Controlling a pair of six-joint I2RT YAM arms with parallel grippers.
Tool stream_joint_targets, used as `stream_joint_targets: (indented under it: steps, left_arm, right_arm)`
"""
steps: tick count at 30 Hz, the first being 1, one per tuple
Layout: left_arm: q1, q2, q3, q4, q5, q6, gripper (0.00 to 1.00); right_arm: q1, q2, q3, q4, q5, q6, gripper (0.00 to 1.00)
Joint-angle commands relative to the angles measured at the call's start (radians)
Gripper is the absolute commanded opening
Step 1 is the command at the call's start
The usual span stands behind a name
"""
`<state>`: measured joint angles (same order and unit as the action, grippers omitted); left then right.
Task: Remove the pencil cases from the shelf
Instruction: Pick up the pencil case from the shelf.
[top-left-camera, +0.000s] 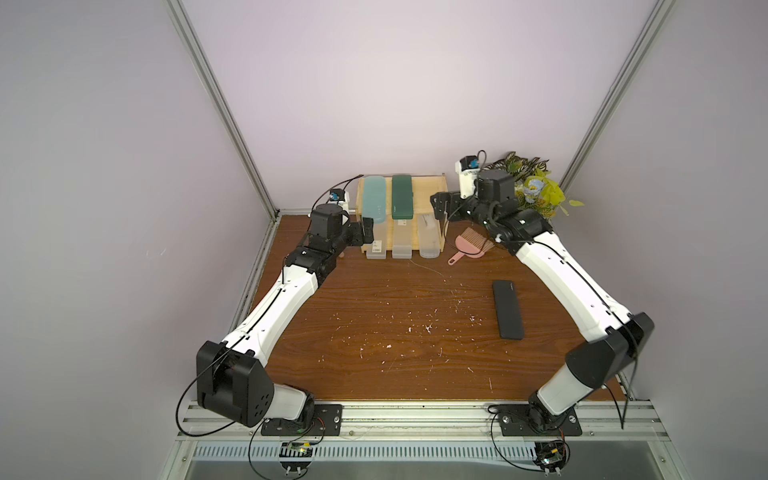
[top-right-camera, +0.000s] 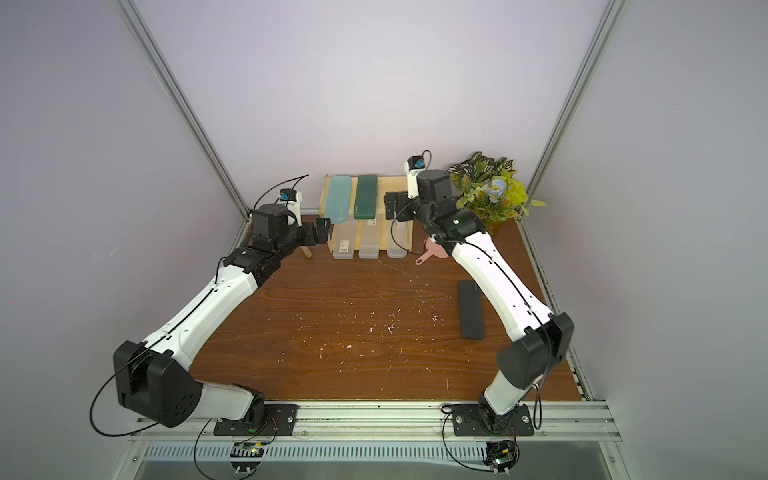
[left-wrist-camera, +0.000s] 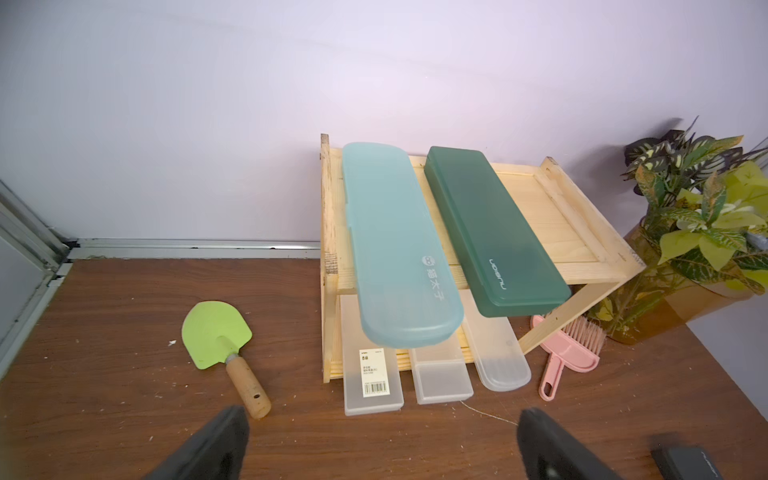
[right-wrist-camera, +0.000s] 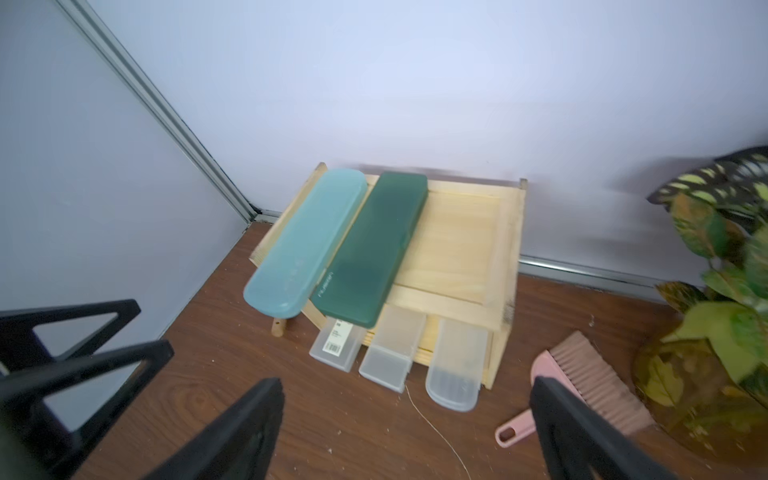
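At the far left of the tabletop (top-left-camera: 374, 332), the left pincer (top-left-camera: 368, 233) hangs just beside the left side of the shelf (top-left-camera: 428, 189), jaws spread wide and holding nothing. The right pincer (top-left-camera: 440, 204) hangs at the shelf's right end, level with the top tier, also spread and empty. On the top tier, the light teal case (top-left-camera: 374, 201) lies on the left. The dark green case (top-left-camera: 401, 197) lies beside it in the middle, and the right third of the tier is bare wood. Both cases overhang the near edge. On the lower tier three frosted cases lie side by side with their near ends sticking out over the tabletop: the left frosted case (top-left-camera: 376, 246), which carries a barcode sticker, the middle frosted case (top-left-camera: 401, 245) and the right frosted case (top-left-camera: 430, 242). The black case (top-left-camera: 508, 309) lies flat on the tabletop, well apart from the shelf, near and to the right. A pink brush (top-left-camera: 469, 246) lies right of the shelf, in front of a plant (top-left-camera: 536, 187). A green trowel (left-wrist-camera: 216, 332) lies left of the shelf.
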<state>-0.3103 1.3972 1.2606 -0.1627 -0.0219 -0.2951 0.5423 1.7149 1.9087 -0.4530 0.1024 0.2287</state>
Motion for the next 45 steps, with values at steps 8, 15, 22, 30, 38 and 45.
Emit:
stream_joint_targets:
  steps: [8, 15, 22, 30, 38, 45]
  left_arm:
    - [-0.002, -0.04, -0.038, -0.059, -0.077, 0.039, 1.0]
    - [0.058, -0.077, -0.104, -0.066, -0.048, 0.049, 1.0]
    - [0.086, -0.083, -0.14, -0.053, -0.03, 0.061, 1.0]
    - [0.086, -0.069, -0.158, -0.04, -0.025, 0.065, 1.0]
    - [0.089, -0.064, -0.159, -0.037, -0.021, 0.067, 1.0]
    - [0.089, -0.066, -0.162, -0.038, -0.021, 0.067, 1.0]
  right_arm:
    - [0.097, 0.593, 0.942, -0.396, 0.058, 0.033, 0.99]
    - [0.122, 0.539, 0.656, -0.214, 0.095, 0.044, 0.99]
    - [0.129, 0.622, 0.771, -0.265, 0.147, 0.044, 0.99]
    - [0.13, 0.65, 0.754, -0.256, 0.177, 0.052, 0.99]
    - [0.131, 0.67, 0.754, -0.254, 0.19, 0.055, 0.99]
    - [0.131, 0.684, 0.754, -0.268, 0.206, 0.051, 0.99]
